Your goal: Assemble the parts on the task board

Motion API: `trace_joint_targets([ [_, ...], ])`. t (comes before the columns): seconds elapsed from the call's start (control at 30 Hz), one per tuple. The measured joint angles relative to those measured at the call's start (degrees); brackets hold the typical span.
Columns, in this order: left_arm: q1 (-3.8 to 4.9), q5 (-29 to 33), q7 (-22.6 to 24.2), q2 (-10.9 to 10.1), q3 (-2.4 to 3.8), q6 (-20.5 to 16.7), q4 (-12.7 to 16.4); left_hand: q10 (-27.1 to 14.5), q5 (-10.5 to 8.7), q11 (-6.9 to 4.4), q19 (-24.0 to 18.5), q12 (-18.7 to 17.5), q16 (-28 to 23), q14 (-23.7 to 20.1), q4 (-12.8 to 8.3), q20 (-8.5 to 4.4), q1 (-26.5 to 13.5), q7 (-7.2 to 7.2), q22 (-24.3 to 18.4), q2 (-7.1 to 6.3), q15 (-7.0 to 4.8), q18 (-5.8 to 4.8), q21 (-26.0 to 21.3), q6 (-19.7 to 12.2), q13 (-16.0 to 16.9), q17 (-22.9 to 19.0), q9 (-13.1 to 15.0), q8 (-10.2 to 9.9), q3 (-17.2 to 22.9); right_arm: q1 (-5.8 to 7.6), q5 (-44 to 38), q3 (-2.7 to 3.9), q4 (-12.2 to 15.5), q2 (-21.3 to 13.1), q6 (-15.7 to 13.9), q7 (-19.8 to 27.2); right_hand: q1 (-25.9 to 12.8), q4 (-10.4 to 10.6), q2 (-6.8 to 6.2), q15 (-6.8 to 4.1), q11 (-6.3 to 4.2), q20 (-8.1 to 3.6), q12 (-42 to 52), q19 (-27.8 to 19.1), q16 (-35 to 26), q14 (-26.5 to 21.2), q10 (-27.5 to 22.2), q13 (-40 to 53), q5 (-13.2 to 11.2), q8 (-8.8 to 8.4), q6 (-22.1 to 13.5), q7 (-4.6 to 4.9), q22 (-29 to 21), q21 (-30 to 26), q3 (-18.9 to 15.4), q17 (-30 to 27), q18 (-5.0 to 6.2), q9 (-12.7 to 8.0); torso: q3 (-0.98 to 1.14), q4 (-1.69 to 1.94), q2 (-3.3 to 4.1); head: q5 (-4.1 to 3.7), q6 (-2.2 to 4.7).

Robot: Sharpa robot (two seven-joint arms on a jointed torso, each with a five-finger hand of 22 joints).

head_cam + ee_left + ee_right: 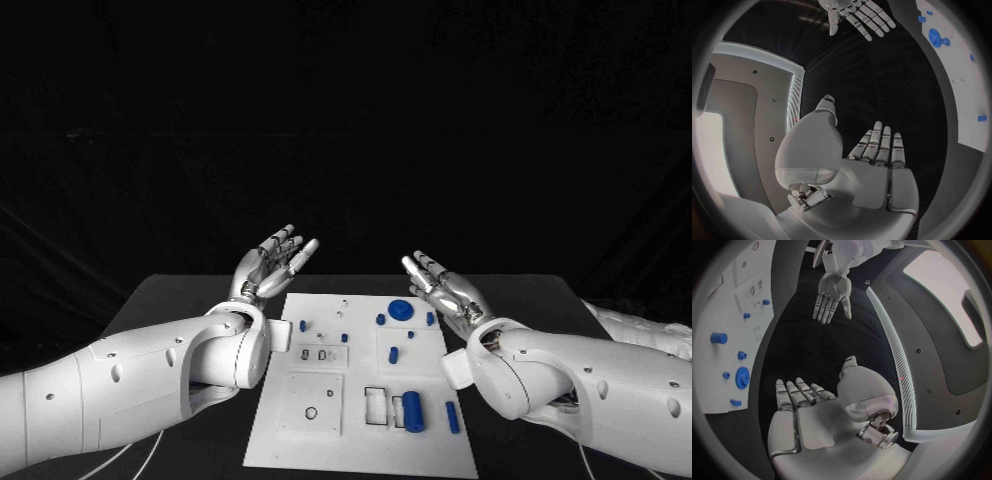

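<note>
Flat on the black table (173, 295), the white board (361, 385) carries scattered blue parts (413, 411), flanked by the empty, wide-spread left hand (274, 260) and right hand (444, 288).

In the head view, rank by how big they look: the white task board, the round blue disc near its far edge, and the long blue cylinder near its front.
1. Task board, by far largest.
2. Long blue cylinder.
3. Round blue disc; it lies farther from the camera, so true size is unsure.

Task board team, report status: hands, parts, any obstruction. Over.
Left hand and right hand both open, raised, holding nothing. Blue parts lie untouched on the task board. Nothing in the way.
</note>
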Motion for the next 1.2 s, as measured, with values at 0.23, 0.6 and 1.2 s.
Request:
trace_joint_targets([
  [0.23, 0.31, -0.41, 1.17, 0.13, -0.32, 2.02, -0.35, 0.69, 0.18, 1.70, 2.20, 1.78, 2.68, 0.49, 0.39, 3.45, 0.83, 0.18, 0.57, -0.59, 2.84, 0.87, 1.29, 1.65, 0.04, 0.03, 0.16, 0.12, -0.29, 0.99, -6.88, -1.55, 0.69, -0.48, 6.91, -3.52, 0.86, 0.31, 0.28, 0.68, 0.51, 0.81, 1.70, 0.88, 0.73, 1.58, 0.52, 0.22, 0.00, 0.00, 0.11, 0.11, 0.33, 0.68, -0.31, 0.39, 0.02, -0.02, 0.00, -0.02, 0.01, 0.01, -0.01],
  [0.6, 0.46, -0.71, 1.73, 0.77, -0.51, 3.93, -0.26, 7.39, 0.45, 6.87, 19.73, 4.38, 6.56, 10.89, 0.22, 9.70, 0.72, 0.56, 4.83, -1.15, 7.54, 2.87, 11.86, 5.72, -0.11, -0.10, 0.47, 0.35, -0.46, 2.14, -10.46, -1.58, 0.36, -2.08, 9.01, -4.66, 2.29, 0.47, 0.04, -0.01, 0.41, 0.60, 9.84, 13.58, 5.78, 17.84, 8.11, 1.04, 0.00, 0.37, 2.03, 0.42, 3.13, 6.50, -0.47, 2.22, 0.91, 0.43, 0.03, 0.45, 1.42, 0.90, -3.05],
  [1.2, 2.60, -1.80, 1.78, -2.25, -1.92, 4.58, 3.55, 16.62, -1.39, 4.10, 23.87, 4.90, 5.11, 21.71, 0.25, 9.69, -1.64, 0.95, 5.29, 1.27, 4.91, 4.97, 14.88, 11.46, -0.11, 0.17, 1.03, 1.32, 0.01, 5.89, -18.18, -1.60, -3.23, -1.94, 9.43, -5.65, 5.25, 0.32, 0.21, -8.73, -4.58, -5.31, 12.55, 65.29, 77.21, 81.41, 24.65, 1.76, 0.99, 0.43, 4.66, 0.71, 29.20, 47.22, -2.54, 66.88, 3.76, 0.83, -0.37, 1.37, 4.03, -0.12, -4.38],
])
